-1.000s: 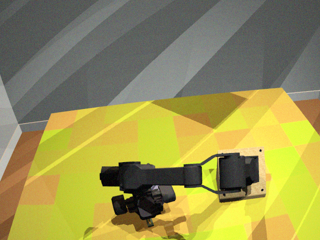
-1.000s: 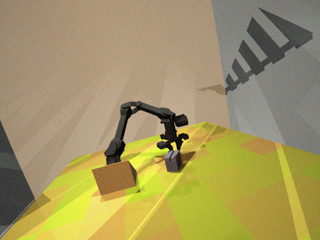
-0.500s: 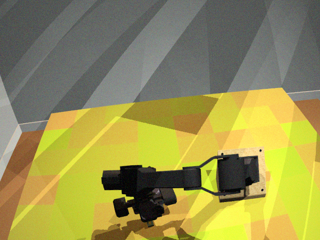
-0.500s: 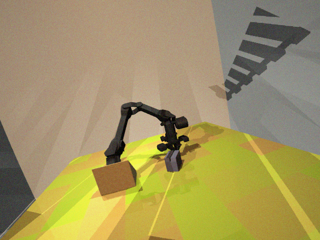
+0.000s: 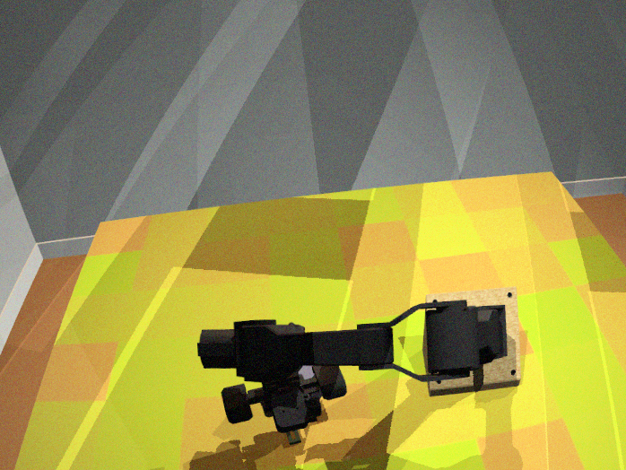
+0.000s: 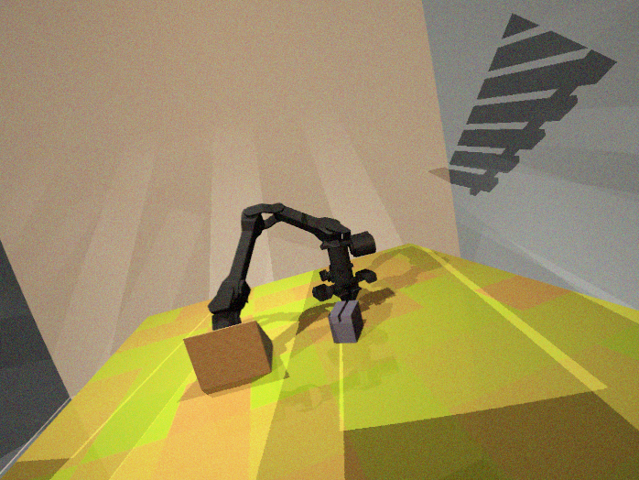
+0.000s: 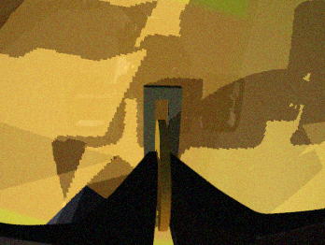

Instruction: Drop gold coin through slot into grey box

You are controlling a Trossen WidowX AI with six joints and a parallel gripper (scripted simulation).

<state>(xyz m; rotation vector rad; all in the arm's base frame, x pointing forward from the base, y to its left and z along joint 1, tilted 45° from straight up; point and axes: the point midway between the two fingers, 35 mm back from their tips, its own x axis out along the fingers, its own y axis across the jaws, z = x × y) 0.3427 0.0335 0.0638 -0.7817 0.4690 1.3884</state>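
My gripper (image 7: 158, 159) (image 6: 349, 298) points down and is shut on the gold coin (image 7: 163, 187), which stands on edge between the two dark fingertips in the wrist view. The dark-green holder (image 7: 149, 105) (image 5: 294, 441) lies just beyond the fingertips; the far part of its narrow slot shows past the coin. Whether the coin's lower edge is still inside the holder is hidden. The closed grey box (image 6: 344, 330) stands in front of the fingertips in the exterior view, its dark slot visible in the lid. In the top view only a pale patch of the box (image 5: 306, 373) shows under the arm.
The arm's wooden base block (image 6: 227, 359) (image 5: 509, 334) stands on the patchwork-coloured table (image 5: 313, 298) (image 6: 438, 351), to the right in the top view and left of the grey box in the exterior view. Arm shadows fall around the holder.
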